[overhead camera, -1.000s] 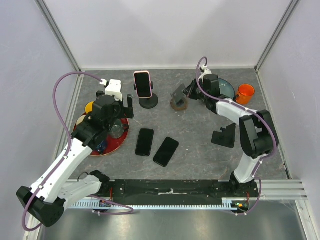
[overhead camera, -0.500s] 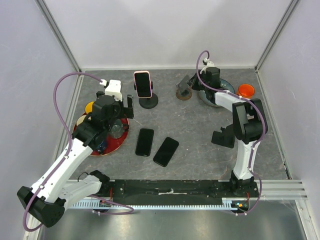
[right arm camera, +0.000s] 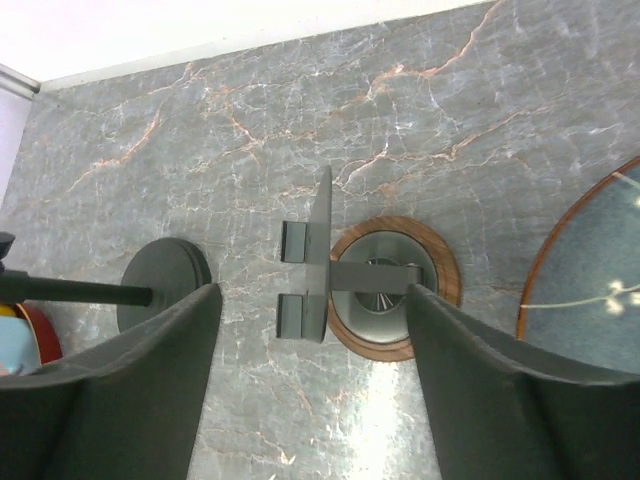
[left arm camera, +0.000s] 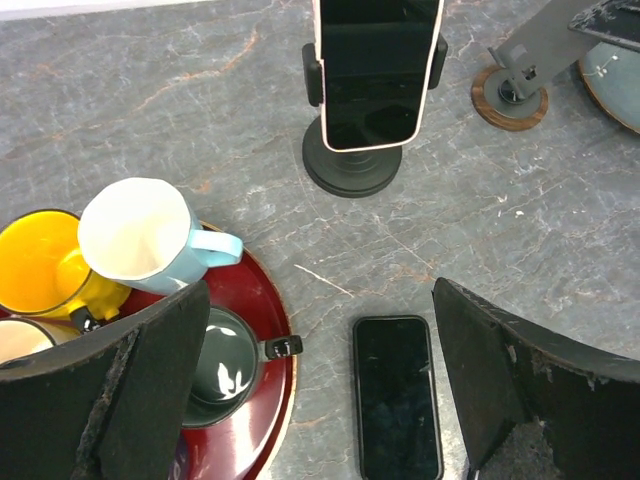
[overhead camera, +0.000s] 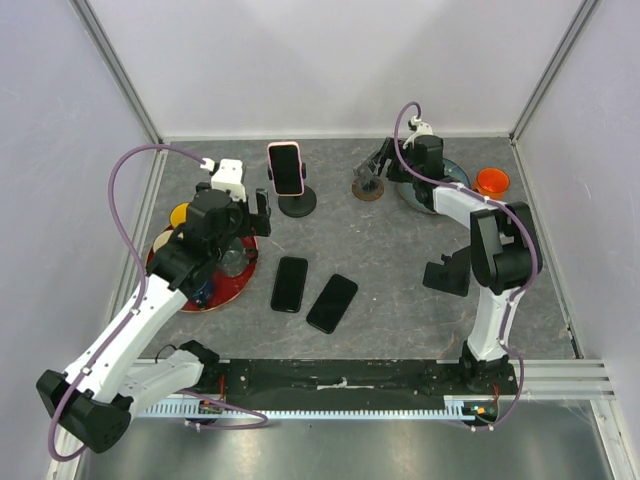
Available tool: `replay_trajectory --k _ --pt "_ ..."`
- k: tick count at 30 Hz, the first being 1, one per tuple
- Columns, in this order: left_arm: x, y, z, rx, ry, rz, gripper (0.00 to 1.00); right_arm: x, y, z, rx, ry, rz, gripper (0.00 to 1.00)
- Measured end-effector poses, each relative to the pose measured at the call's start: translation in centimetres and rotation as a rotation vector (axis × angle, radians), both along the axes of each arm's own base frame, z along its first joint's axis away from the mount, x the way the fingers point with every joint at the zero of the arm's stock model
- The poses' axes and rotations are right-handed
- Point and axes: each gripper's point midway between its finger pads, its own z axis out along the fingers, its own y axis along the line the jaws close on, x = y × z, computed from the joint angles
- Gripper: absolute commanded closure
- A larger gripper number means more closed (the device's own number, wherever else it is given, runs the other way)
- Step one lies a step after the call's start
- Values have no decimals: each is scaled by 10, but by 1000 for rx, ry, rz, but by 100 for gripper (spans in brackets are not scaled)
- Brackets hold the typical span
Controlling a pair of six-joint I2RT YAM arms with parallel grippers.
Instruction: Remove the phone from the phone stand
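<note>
Left arm (overhead camera: 120, 335): white links, black joint housings, black base. Left cable (overhead camera: 150, 149): purple, looping from wrist to base. Right arm (overhead camera: 455, 206): same white-and-black build. Right cable (overhead camera: 398, 128): purple, short loop at wrist. Left fingers (left arm camera: 150, 395): matte black, edges scuffed grey. Right fingers (right arm camera: 500, 400): dark grey, smooth.

I am counting three phones: the pink-cased phone (overhead camera: 286, 168) is sitting upright in the black phone stand (overhead camera: 297, 205), while one black phone (overhead camera: 289, 284) and a second black phone (overhead camera: 332, 302) are lying flat. Three stands are showing: that black one, a grey stand (overhead camera: 366, 186) on a wooden base, and a dark folded stand (overhead camera: 449, 272). Four mugs are showing clearly: a white mug (left arm camera: 135, 232), a yellow mug (left arm camera: 40, 262), a dark mug (left arm camera: 225, 355) and an orange mug (overhead camera: 491, 182). Two dishes are lying out: a red tray (left arm camera: 245, 425) and a blue-grey plate (right arm camera: 590, 270).
</note>
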Motion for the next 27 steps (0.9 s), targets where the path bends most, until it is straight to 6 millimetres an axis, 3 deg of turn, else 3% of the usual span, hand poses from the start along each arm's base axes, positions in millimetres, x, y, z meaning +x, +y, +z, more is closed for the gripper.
replay_trajectory --k 3,7,12,15,21,27 --pt "3 -5 -7 -22 29 0 0 -7 -6 20 -15 -28 -16 3" --pt "11 -14 -12 -46 65 0 0 -24 -18 60 -22 -94 -55 2" --pt "25 -26 -1 -81 67 4 0 -59 -36 104 -18 -160 -116 2" --pt "40 -33 11 -95 47 12 0 -80 -47 119 -7 -178 -159 2" --pt "76 -47 24 -102 17 35 0 -124 -63 122 35 -168 -235 2" --pt "102 -57 17 -95 10 58 0 -175 -42 92 65 -114 -179 2"
